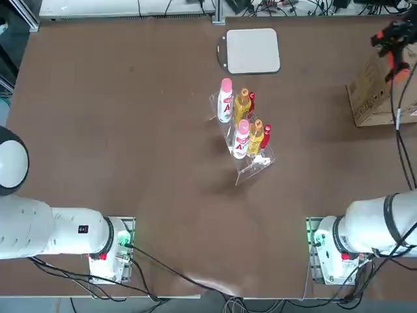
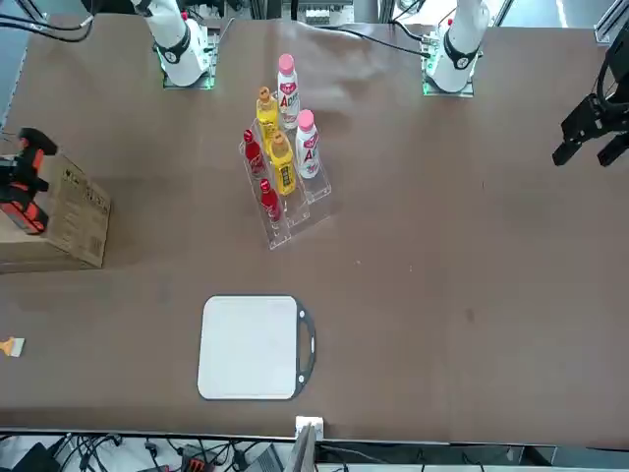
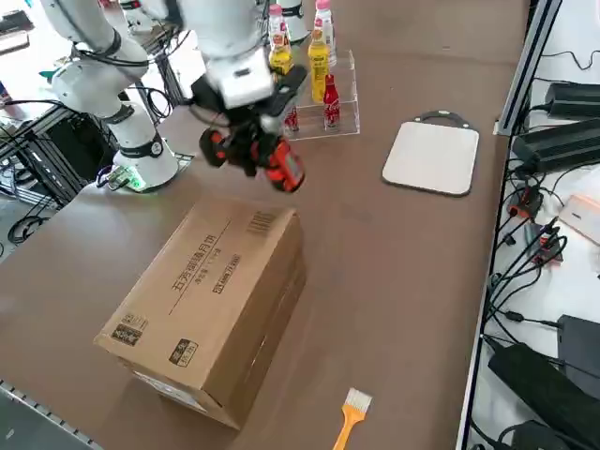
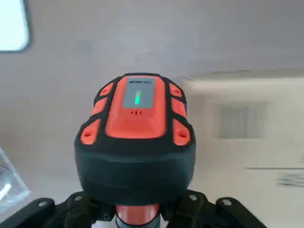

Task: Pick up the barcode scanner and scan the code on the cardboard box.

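My right gripper hangs above the table's far right part, shut on the barcode scanner, a black device with orange-red trim. The scanner fills the right wrist view with a green light lit on its back, and its head points toward the cardboard box, where a printed barcode shows. The brown box lies on its side just below and beyond the scanner. From overhead the scanner hovers over the box's far corner. The front view shows the scanner by the box.
A clear rack of several bottles stands mid-table. The grey rounded pad lies at the far edge. A small orange-handled brush rests near the box. Cables and power bricks run along the right side.
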